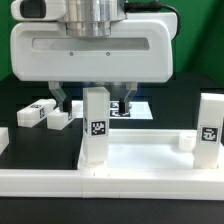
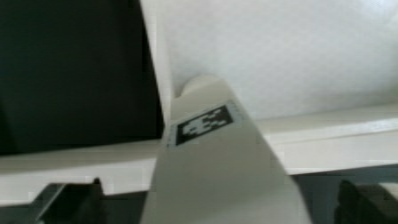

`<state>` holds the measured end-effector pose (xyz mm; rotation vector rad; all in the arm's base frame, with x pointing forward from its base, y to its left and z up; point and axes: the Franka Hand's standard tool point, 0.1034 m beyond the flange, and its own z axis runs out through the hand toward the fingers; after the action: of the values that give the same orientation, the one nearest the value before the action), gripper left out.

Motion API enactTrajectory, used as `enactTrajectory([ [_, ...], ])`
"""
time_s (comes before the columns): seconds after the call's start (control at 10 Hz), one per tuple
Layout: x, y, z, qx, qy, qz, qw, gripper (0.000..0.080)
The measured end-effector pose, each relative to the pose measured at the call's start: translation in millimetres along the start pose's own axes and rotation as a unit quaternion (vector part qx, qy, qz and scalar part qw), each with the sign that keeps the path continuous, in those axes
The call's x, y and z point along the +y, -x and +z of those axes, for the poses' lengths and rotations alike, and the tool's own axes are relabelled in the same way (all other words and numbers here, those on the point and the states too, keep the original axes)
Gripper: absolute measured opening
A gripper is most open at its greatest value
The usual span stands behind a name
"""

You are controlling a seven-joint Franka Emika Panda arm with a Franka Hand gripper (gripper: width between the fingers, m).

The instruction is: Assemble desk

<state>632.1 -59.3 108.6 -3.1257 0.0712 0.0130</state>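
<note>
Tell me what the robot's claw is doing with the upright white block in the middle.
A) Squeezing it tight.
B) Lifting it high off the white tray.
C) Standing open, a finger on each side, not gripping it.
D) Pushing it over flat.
C: the gripper is open, and the wrist view shows a gap between each of its fingers and the upright leg block.

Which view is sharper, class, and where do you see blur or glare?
Exterior view: fairly sharp, the upright leg brightly lit, its tag distinct, no harsh glare. Wrist view: soft throughout, the leg close to the lens, its tag smeared, the fingers mere dark blurs.
</note>
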Motion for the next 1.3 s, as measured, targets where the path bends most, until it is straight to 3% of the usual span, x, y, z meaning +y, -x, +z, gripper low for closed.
enactTrajectory([
  [0.1,1.4,-0.6,-1.3,0.0,0.007,-0.049,0.999,0.0649],
  [0.4,2.0,-1.9,-2.2,0.001,0.01,-0.139,0.99,0.0649],
  [0.5,2.5,-1.6,-1.5,0.0,0.01,-0.14,0.99,0.0515],
  [0.6,2.5,-1.4,-1.0,0.0,0.01,-0.139,0.99,0.0515],
  [0.7,2.4,-1.3,-0.8,0.0,0.009,-0.139,0.99,0.0376],
  [0.8,2.5,-1.2,-0.5,0.0,0.009,-0.139,0.99,0.0288],
  [1.3,2.4,-1.1,0.0,0.001,0.007,-0.059,0.998,0.0289],
])
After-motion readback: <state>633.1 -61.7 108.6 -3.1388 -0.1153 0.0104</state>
